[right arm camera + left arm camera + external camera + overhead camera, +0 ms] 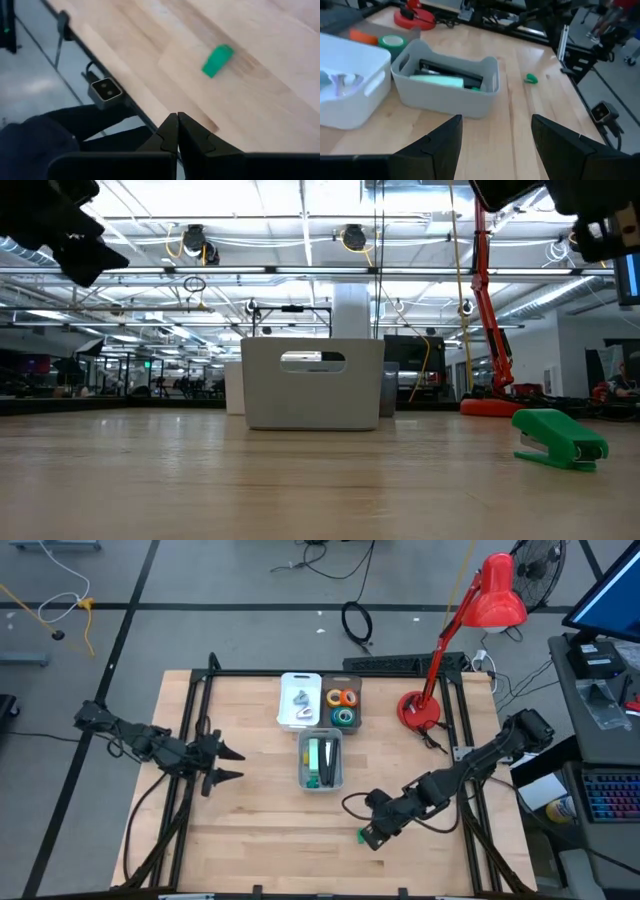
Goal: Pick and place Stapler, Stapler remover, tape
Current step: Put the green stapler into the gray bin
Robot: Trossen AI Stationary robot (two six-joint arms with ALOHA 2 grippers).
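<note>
The green stapler (361, 835) lies alone on the bare wooden table (250, 830) near its front edge, on the right arm's side and well apart from the bins; in the low view (560, 439) it lies flat with its long axis roughly level across the picture. The right gripper (372, 837) hangs just beside it with jaws pressed together on nothing. The left gripper (235, 765) waits left of the grey bin (321, 786), jaws spread and empty.
</note>
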